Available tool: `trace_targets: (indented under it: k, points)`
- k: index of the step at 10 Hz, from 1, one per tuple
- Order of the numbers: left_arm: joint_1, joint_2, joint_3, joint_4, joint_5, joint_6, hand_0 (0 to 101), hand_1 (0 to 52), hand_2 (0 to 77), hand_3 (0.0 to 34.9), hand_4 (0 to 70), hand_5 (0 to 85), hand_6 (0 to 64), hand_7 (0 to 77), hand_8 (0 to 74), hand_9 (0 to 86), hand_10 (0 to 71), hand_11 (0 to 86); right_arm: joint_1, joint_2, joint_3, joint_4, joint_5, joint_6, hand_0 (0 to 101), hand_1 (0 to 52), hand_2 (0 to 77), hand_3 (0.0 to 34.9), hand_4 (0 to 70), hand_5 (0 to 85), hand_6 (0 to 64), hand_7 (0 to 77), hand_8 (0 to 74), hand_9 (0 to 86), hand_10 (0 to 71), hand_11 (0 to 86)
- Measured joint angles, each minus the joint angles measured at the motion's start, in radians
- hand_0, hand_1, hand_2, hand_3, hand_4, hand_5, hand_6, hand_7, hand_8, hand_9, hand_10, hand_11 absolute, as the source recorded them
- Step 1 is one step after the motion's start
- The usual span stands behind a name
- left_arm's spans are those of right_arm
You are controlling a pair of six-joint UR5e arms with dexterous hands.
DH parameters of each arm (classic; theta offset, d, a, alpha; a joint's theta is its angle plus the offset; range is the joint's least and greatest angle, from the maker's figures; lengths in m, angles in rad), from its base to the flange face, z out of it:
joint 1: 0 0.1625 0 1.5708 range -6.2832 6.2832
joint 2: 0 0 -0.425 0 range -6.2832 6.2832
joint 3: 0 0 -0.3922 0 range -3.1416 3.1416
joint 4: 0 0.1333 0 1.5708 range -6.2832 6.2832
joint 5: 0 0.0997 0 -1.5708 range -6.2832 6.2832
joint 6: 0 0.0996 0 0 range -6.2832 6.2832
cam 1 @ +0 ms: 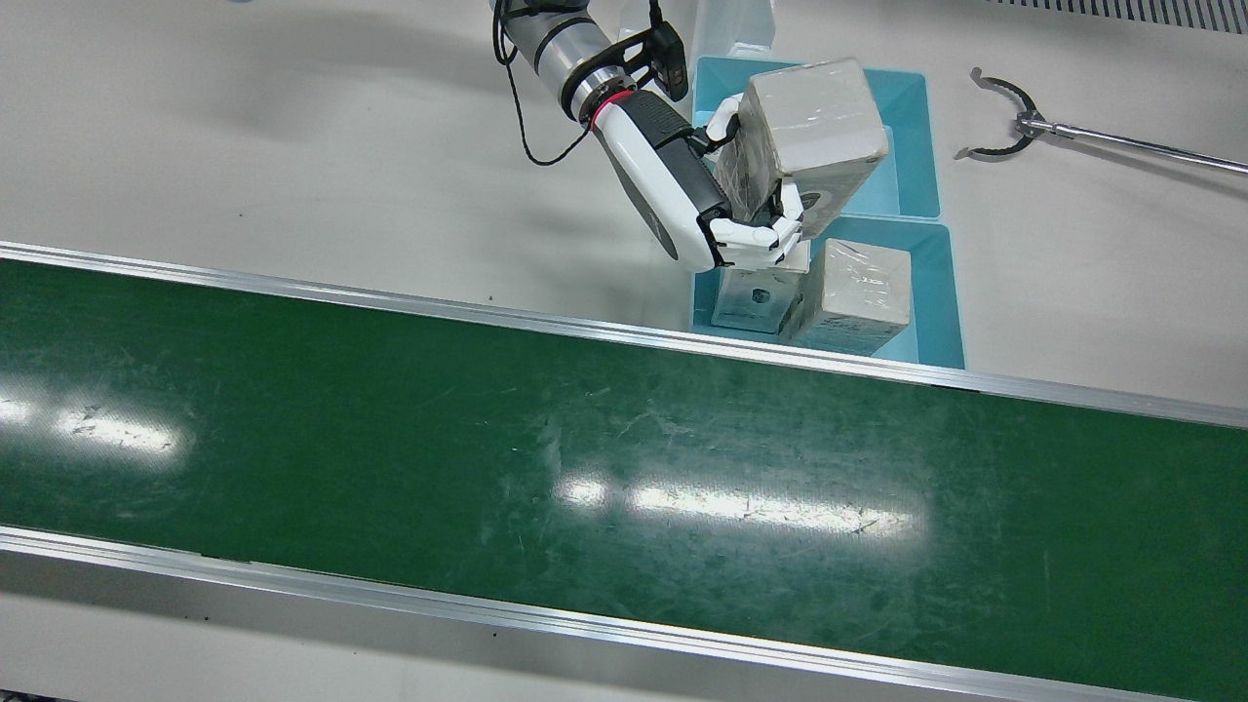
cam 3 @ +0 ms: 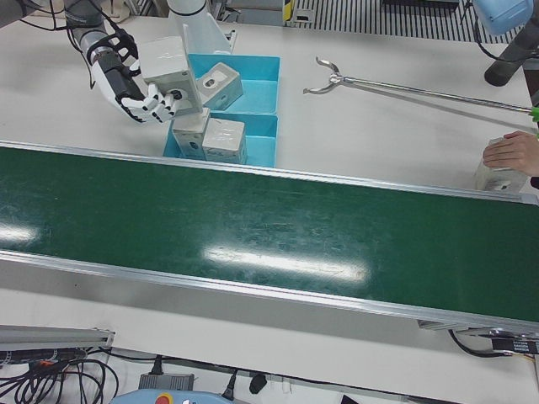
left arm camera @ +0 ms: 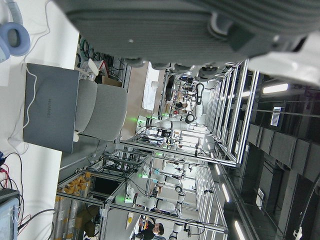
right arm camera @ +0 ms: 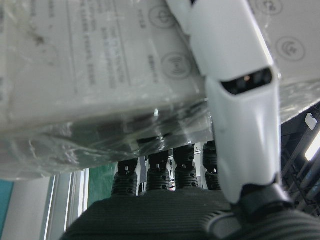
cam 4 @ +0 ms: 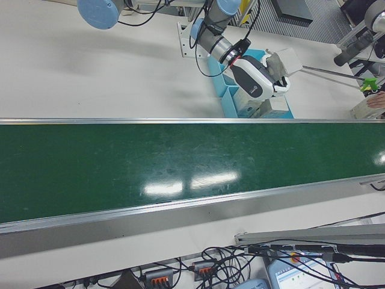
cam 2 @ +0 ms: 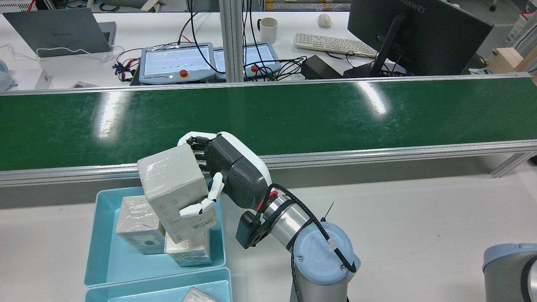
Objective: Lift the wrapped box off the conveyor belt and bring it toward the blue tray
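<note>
My right robot hand (cam 1: 726, 210) is closed around the wrapped box (cam 1: 814, 127), gripping it tilted in the air, clear of the conveyor belt (cam 1: 585, 439) and above the blue tray (cam 1: 941, 292), where two more boxes (cam 1: 858, 292) stand. My left robot hand (left arm camera: 200, 25) shows only partly; it is open and empty.

The plastic-wrapped grey box (cam 1: 814, 122) hides much of the far blue plastic tray (cam 1: 912, 146); the white robot hand (cam 1: 756, 229) covers part of the box; a second grey arm (cam 2: 509, 272) is cut by the rear view's edge; the box's printed label (right arm camera: 95, 65) is too blurred to read.
</note>
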Motion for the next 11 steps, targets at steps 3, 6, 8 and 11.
trace_targets:
  k: [3, 6, 8, 11]
  points:
    - [0.000, 0.000, 0.000, 0.000, 0.000, 0.000, 0, 0.0, 1.1, 0.0, 0.0, 1.1, 0.0, 0.5, 0.5, 0.0, 0.5, 0.0, -0.034, 0.039, -0.020, 0.006, 0.002, -0.031, 53, 8.7, 19.1, 1.3, 20.2, 32.7, 37.6, 58.4, 43.6, 44.2, 38.7, 36.5]
    - [0.000, 0.000, 0.000, 0.000, 0.000, 0.000, 0, 0.0, 1.1, 0.0, 0.0, 1.1, 0.0, 0.5, 0.5, 0.0, 0.0, 0.0, -0.045, 0.045, -0.022, 0.006, 0.000, -0.038, 62, 19.6, 17.5, 4.0, 15.8, 15.8, 10.4, 32.2, 15.8, 22.9, 3.8, 7.6]
    - [0.000, 0.000, 0.000, 0.000, 0.000, 0.000, 0, 0.0, 0.5, 0.0, 0.0, 0.5, 0.0, 0.5, 0.5, 0.0, 0.0, 0.5, -0.046, 0.045, -0.021, 0.006, -0.002, -0.039, 57, 20.7, 10.9, 7.4, 12.5, 14.7, 2.2, 21.8, 15.8, 22.9, 3.8, 7.6]
    - [0.000, 0.000, 0.000, 0.000, 0.000, 0.000, 0, 0.0, 1.1, 0.0, 0.0, 1.1, 0.0, 0.5, 0.5, 0.0, 0.5, 0.0, -0.045, 0.039, -0.003, 0.005, -0.005, -0.035, 52, 16.9, 11.4, 16.3, 14.7, 14.7, 6.0, 24.0, 0.0, 1.6, 0.0, 1.6]
